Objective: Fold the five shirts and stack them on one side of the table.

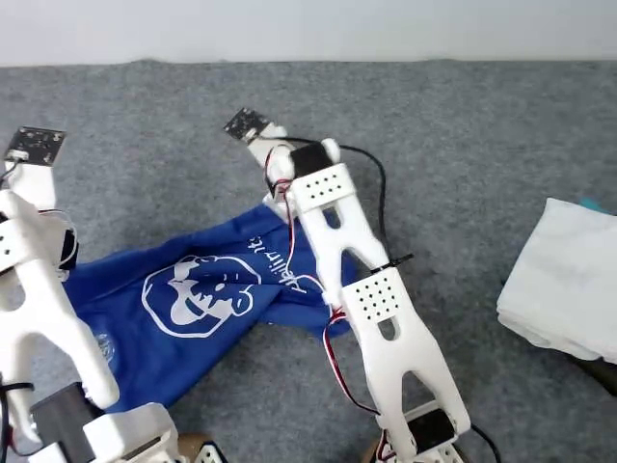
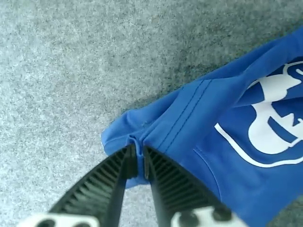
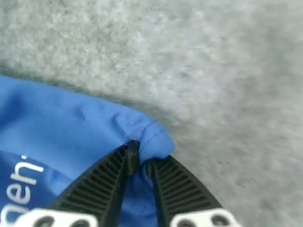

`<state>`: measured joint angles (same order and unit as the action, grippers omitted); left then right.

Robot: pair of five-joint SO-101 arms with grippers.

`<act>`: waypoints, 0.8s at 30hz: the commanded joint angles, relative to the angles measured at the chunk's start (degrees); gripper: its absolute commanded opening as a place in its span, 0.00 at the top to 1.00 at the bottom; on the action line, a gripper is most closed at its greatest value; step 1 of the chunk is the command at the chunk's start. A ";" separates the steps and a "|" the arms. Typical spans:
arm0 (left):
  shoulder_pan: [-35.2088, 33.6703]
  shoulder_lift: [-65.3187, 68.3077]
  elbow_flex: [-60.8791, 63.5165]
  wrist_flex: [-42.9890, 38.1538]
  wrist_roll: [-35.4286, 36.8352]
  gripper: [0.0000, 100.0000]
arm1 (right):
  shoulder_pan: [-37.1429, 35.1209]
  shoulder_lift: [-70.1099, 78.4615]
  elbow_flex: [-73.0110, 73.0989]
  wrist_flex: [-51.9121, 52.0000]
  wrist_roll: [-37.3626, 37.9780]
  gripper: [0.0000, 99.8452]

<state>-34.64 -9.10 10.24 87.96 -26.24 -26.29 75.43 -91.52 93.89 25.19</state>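
Note:
A blue shirt [image 1: 198, 299] with a white round print lies partly bunched on the grey carpeted table, left of centre. My left gripper [image 2: 136, 163] is shut on a fold at the shirt's edge [image 2: 142, 137], at the table's left side. My right gripper [image 3: 139, 158] is shut on another corner of the blue shirt [image 3: 71, 123], and that arm [image 1: 337, 231] stretches across the middle of the table above the shirt's far right end. At the right edge of the table lies a white folded shirt [image 1: 564, 280].
Grey carpet [image 1: 463, 145] covers the table, with open room at the back and between the blue shirt and the white folded stack. Something dark [image 1: 598, 367] sticks out under the white stack.

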 commanded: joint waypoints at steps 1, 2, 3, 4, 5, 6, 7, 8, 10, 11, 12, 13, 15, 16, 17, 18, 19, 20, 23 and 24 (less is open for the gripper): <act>3.34 -4.31 -4.18 2.37 0.53 0.99 | 2.51 -9.10 -4.92 3.82 0.70 0.99; 4.84 -5.01 -5.23 3.08 1.41 0.99 | 3.30 -11.12 -4.75 4.62 0.70 0.99; 6.42 -5.71 -6.11 3.43 2.64 0.99 | 4.00 -12.88 -4.75 5.23 0.70 0.99; 8.18 -6.51 -7.08 3.60 4.04 0.99 | 4.88 -14.73 -4.75 5.67 0.70 0.99; 10.02 -7.30 -7.96 3.78 5.36 0.99 | 5.76 -16.57 -4.75 5.93 0.70 0.99; 11.87 -8.00 -8.84 3.78 6.59 0.99 | 6.64 -18.33 -4.75 6.11 0.70 0.99; 13.63 -8.62 -9.89 3.78 7.74 0.99 | 7.60 -20.26 -4.75 6.20 0.70 0.99; 15.30 -9.05 -11.03 3.78 8.88 0.99 | 8.48 -22.20 -4.75 6.46 0.70 0.99; 17.93 -9.41 -13.85 3.52 11.34 0.99 | 10.33 -26.24 -4.75 7.16 0.79 0.99; 18.90 -9.41 -15.34 3.52 12.66 0.99 | 11.38 -28.35 -4.75 7.43 0.79 0.99; 19.78 -9.32 -16.92 3.43 13.80 0.99 | 12.44 -30.46 -4.75 7.69 0.79 0.99; 20.48 -9.32 -18.42 2.90 14.86 0.99 | 13.58 -32.57 -4.75 7.87 0.79 0.99; 21.54 -9.32 -21.58 1.76 16.00 0.99 | 15.96 -36.70 -4.66 7.87 0.79 0.99; 21.89 -9.32 -23.43 1.32 16.26 0.99 | 17.10 -38.73 -4.66 7.87 0.79 0.99; 21.98 -9.32 -25.36 0.70 16.53 0.99 | 18.15 -40.57 -4.66 7.87 0.79 0.99; 22.33 -9.32 -27.21 0.09 16.53 0.99 | 19.12 -42.42 -4.66 7.87 0.79 0.99; 22.51 -9.32 -29.32 -0.53 16.53 0.99 | 20.00 -44.09 -4.66 7.87 0.88 0.99; 22.51 -9.32 -31.43 -1.05 16.35 0.99 | 20.97 -45.85 -4.66 7.87 0.88 0.99; 22.51 -9.32 -37.58 -3.16 16.09 0.99 | 23.25 -50.86 -4.57 7.87 0.88 0.99; 22.51 -9.32 -39.16 -3.96 16.09 0.99 | 23.87 -52.26 -4.57 7.87 0.88 0.99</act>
<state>-12.48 -15.96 -22.64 87.08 -10.33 -4.84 30.15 -93.63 100.22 25.54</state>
